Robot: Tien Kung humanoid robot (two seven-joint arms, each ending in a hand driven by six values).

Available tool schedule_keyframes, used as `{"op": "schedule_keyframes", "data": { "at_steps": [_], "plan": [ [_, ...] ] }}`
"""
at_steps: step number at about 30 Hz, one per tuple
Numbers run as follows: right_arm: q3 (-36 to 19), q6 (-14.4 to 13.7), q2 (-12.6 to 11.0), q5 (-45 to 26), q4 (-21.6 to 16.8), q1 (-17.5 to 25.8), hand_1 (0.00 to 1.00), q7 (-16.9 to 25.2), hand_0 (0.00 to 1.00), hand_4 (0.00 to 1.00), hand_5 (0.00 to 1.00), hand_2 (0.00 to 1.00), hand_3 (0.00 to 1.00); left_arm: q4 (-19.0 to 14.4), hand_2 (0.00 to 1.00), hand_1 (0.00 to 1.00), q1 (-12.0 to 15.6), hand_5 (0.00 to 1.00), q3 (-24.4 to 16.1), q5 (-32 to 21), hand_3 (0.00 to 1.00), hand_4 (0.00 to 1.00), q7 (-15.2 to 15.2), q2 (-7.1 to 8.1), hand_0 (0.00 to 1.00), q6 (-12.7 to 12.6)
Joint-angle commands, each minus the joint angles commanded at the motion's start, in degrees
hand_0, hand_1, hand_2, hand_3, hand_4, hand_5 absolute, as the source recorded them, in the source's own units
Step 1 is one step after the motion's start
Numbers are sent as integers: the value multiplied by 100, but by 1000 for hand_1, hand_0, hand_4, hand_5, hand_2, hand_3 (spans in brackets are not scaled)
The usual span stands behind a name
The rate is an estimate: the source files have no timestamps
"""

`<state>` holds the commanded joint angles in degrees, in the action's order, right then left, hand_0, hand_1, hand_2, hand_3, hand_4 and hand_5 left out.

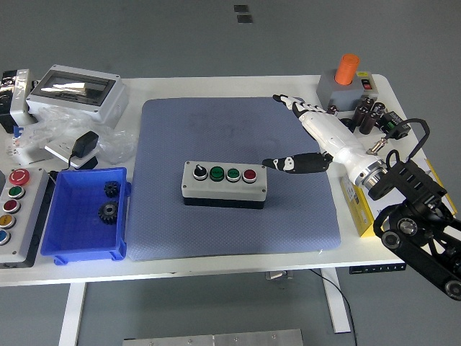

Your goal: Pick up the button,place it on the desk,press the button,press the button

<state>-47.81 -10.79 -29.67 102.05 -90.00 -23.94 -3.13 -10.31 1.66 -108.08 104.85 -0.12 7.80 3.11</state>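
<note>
A grey button box [224, 184] lies in the middle of the blue mat [238, 130]. On its top sit a black selector knob, two green buttons and a red button [249, 174]. My right hand [306, 133] hovers over the mat's right part, fingers spread and empty. Its black thumb [284, 163] points left, just right of the box's red end and apart from it. The left arm is out of view.
A blue bin [86, 214] with two black gears stands left of the mat. A second button panel [16, 209] lies at the far left edge. A grey enclosure [78, 92] and plastic bags sit at the back left. An orange-topped grey device [346, 78] and a yellow box [360, 205] are at the right.
</note>
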Motion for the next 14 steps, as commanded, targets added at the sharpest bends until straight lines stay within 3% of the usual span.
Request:
{"op": "schedule_keyframes", "data": {
  "at_steps": [9,14],
  "plan": [
    [37,32,82,-14,32,-11,998,-38,998,998,507,998,998,0,589,729,1,186,-3,-22,611,537,5,-10,728,-10],
    [79,-30,173,-554,-16,-16,998,164,998,998,508,998,998,0,592,729,21,183,-7,-45,617,557,18,-24,727,-19]
  ]
}}
